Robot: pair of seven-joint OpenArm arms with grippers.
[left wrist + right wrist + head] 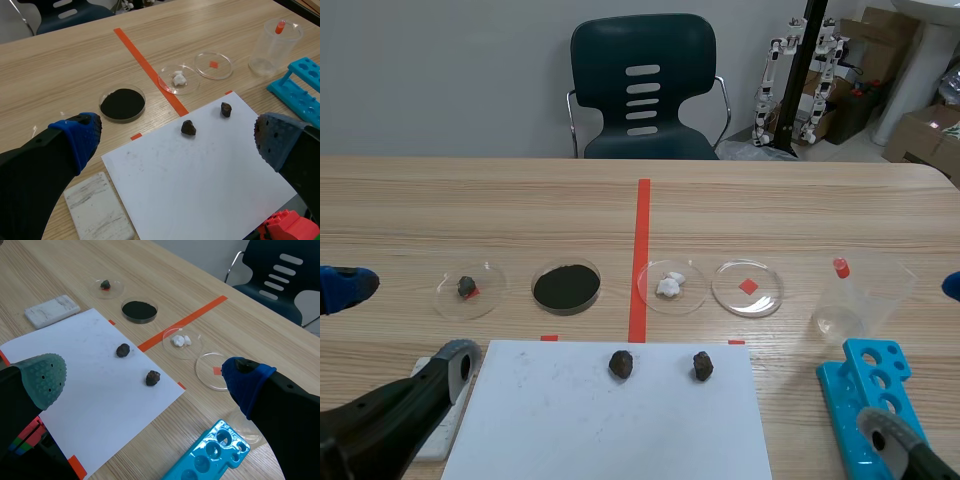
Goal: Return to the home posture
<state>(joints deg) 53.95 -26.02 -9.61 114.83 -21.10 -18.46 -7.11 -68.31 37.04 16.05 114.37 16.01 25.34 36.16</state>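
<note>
High above table's near edge | left gripper: fingers apart | right gripper: fingers apart | white sheet with two stones between them

wooden table | white sheet | four dishes | beaker | blue rack | white block

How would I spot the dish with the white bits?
Follow the orange-red tape line down the table. Just right of it sits a clear dish. Only it holds white lumps; its neighbours show black powder or a red square.
</note>
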